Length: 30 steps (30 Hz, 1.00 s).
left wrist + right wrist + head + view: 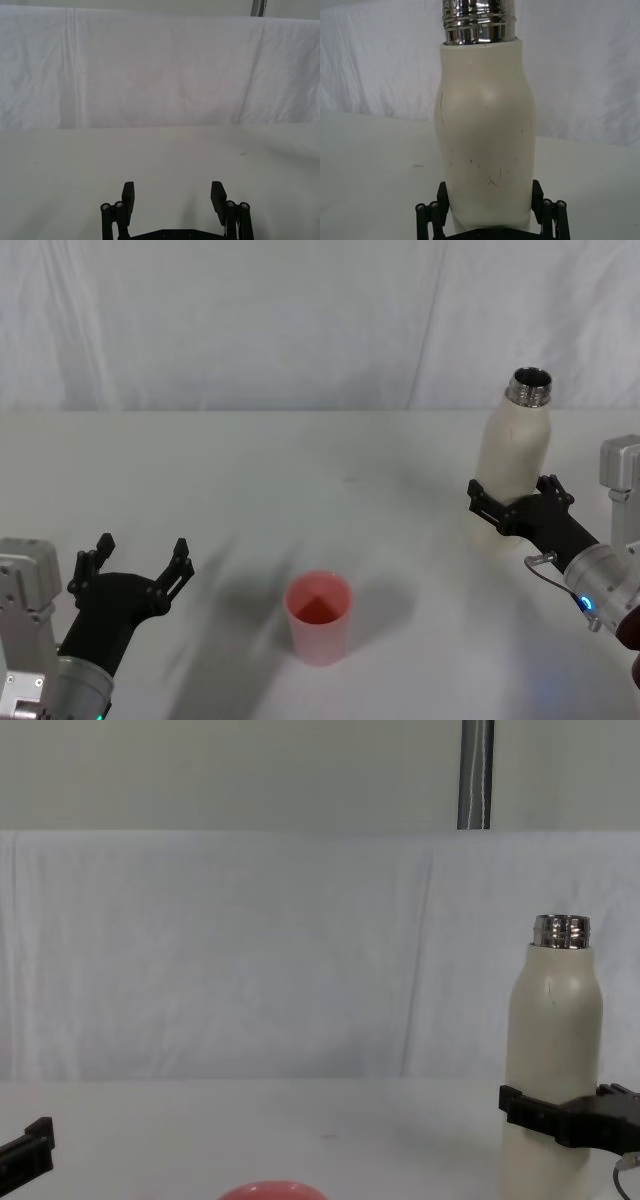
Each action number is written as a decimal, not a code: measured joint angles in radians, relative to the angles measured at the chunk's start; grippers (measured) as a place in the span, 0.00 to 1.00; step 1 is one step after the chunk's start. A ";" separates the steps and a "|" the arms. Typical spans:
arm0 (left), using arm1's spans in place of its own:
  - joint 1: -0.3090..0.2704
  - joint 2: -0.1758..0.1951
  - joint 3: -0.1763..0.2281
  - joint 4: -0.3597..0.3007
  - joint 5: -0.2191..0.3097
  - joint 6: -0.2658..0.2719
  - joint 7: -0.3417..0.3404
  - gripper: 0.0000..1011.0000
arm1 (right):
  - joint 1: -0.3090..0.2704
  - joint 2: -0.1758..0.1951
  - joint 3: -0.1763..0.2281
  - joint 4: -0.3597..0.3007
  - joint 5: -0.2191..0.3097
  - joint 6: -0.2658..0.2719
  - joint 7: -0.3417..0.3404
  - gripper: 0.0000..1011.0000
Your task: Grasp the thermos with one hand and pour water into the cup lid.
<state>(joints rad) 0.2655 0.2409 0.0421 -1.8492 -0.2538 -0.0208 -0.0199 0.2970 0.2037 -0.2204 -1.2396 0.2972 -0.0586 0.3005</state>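
Saw open tabletop [300, 470] between the cup lid [319, 616] and the upright thermos [513, 465], well apart; nothing stood between; left claw [140, 562] flanked the lid, also apart.

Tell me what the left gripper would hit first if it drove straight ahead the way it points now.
Probably nothing: the left gripper, open, faces bare table up to the white backdrop cloth. The cup lid sits off to its right, outside that line.

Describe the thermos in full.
The thermos is a tall cream-white matte bottle with rounded shoulders, faint scuffs and a shiny threaded steel neck, uncapped. It stands upright on the white table, right of the pink cup lid. The right gripper brackets its lower body, fingers against both sides.
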 joint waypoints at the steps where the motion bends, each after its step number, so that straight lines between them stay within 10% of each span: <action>1: 0.000 0.000 0.000 0.000 0.000 0.000 0.000 0.99 | 0.000 0.000 0.000 0.000 0.000 0.000 0.000 0.99; 30: 0.000 0.000 0.000 0.000 0.000 0.000 0.000 0.99 | -0.002 0.001 0.001 -0.005 0.000 0.002 -0.001 0.95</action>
<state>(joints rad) 0.2655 0.2410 0.0421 -1.8492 -0.2538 -0.0208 -0.0199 0.2945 0.2050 -0.2190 -1.2447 0.2973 -0.0571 0.2994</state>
